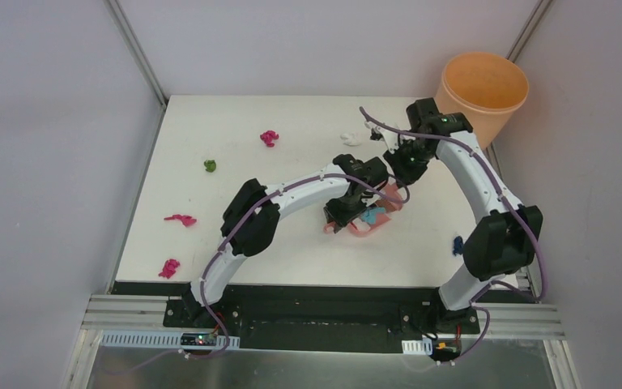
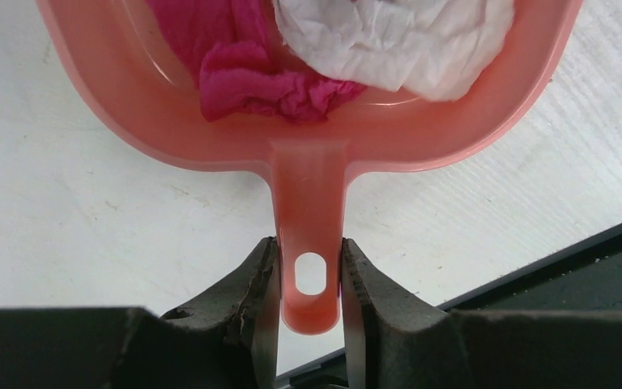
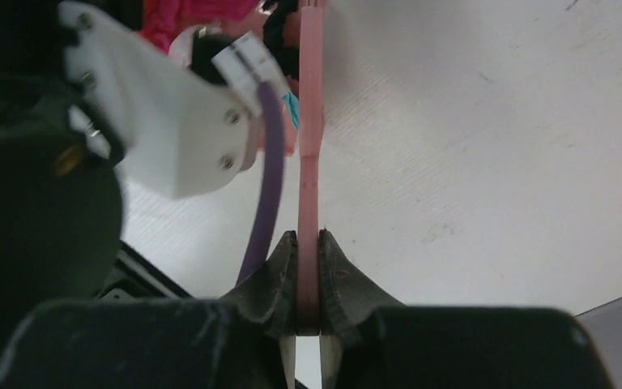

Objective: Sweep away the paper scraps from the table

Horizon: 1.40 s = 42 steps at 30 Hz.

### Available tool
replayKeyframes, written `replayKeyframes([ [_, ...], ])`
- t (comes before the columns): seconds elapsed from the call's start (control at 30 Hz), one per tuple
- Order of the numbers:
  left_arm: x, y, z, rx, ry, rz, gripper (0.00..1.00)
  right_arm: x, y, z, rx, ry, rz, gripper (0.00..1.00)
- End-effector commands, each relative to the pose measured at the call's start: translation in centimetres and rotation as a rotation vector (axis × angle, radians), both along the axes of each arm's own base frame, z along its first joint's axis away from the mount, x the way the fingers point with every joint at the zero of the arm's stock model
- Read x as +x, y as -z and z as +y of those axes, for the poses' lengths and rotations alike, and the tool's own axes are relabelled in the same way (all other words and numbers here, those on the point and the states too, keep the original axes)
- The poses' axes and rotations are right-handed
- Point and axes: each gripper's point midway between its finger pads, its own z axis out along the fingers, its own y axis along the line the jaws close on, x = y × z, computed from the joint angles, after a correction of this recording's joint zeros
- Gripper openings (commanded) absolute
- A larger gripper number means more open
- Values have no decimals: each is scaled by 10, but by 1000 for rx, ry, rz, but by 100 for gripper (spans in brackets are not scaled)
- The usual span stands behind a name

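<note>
Overhead cam hangs high above the near edge of the table (image 1: 308,259), looking down over the whole top. The wrist cams ride right behind their jaws, super close up. The one on the left gripper (image 2: 308,250) looks along the dustpan (image 2: 308,174) handle, and the one on the right gripper (image 3: 308,241) looks along the brush handle (image 3: 310,121). All three share that mid-table patch around the dustpan.

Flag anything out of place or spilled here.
Paper scraps lie loose across the table: magenta and green ones on the left, a white one far back, a dark blue one at the right edge.
</note>
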Motion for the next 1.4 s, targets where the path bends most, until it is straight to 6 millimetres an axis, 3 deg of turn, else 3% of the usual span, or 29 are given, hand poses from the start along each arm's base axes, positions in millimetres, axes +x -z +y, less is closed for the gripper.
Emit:
replayKeyframes([
  [0.0, 20, -1, -7, -20, 6, -60, 0, -75, -35, 7, 111, -130, 105, 0],
  [0.2, 20, -11, -14, -87, 3, -91, 0, -72, -43, -21, 16, -62, -7, 0],
  [0.3, 14, -20, -22, -155, 20, -122, 0, -63, -41, -32, -8, -1, -30, 0],
  [0.4, 10, -26, -27, -194, 36, -186, 0, -47, -52, -37, 21, 78, -76, 0],
  [0.53, 2, -26, -24, -220, 7, -185, 0, -28, -82, -46, 32, 152, -175, 0],
  [0.67, -11, -26, -23, -234, 14, -181, 0, -10, -136, -55, 60, 169, -340, 0],
  [0.83, -19, -30, -23, -253, 24, -172, 0, 37, -205, -85, 156, 297, -701, 0],
  [1.03, -32, -29, -20, -249, 46, -154, 0, 90, -259, -139, 202, 457, -962, 0],
  [1.2, -44, -27, -20, -262, 49, -132, 0, 138, -275, -177, 261, 570, -990, 0],
  [1.37, -59, -29, -20, -261, 69, -122, 0, 189, -257, -211, 258, 662, -972, 0],
])
